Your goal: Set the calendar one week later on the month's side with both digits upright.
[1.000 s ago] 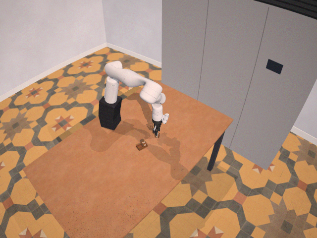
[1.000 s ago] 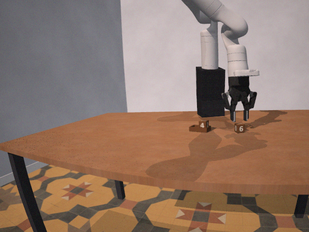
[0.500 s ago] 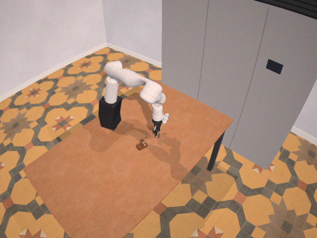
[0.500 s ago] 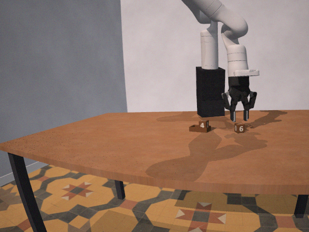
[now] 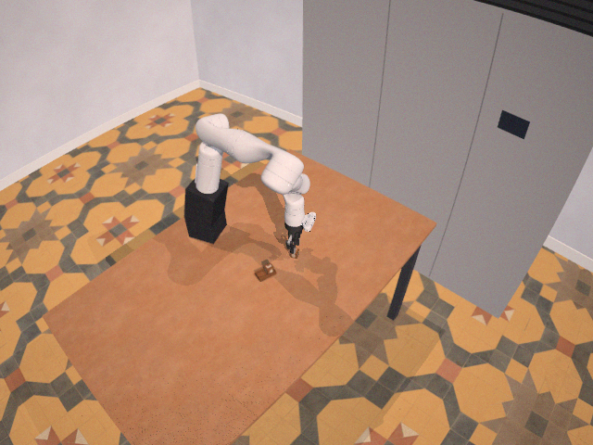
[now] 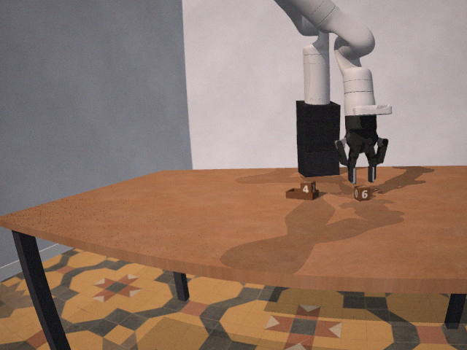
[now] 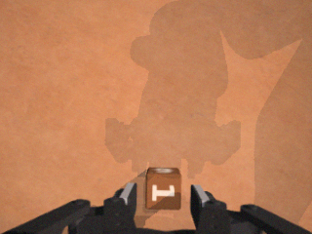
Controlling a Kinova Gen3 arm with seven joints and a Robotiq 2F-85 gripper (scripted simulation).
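Bench (image 5: 215, 330) (image 6: 211, 222) (image 7: 58, 97) carries everything, mid-frame in top view. Tool (image 5: 293, 247) (image 6: 362, 176) (image 7: 163, 196) points down, right of centre in exterior view, fingers part spread, gripping nothing, likely pre-set for a straight descent. Calendar tray (image 5: 260, 276) (image 6: 295, 195) sits flat, left of it, one number cube (image 5: 269, 268) (image 6: 306, 188) at its right end, other slot free. Loose number cube (image 6: 364, 194) (image 7: 163, 191) on bench below tool, "1" up, probably parked for regrasping.

White arm arched forward and bent downward, black gripper (image 5: 292, 252) (image 6: 362, 181) (image 7: 163, 196) pointing down, fingers partly open.
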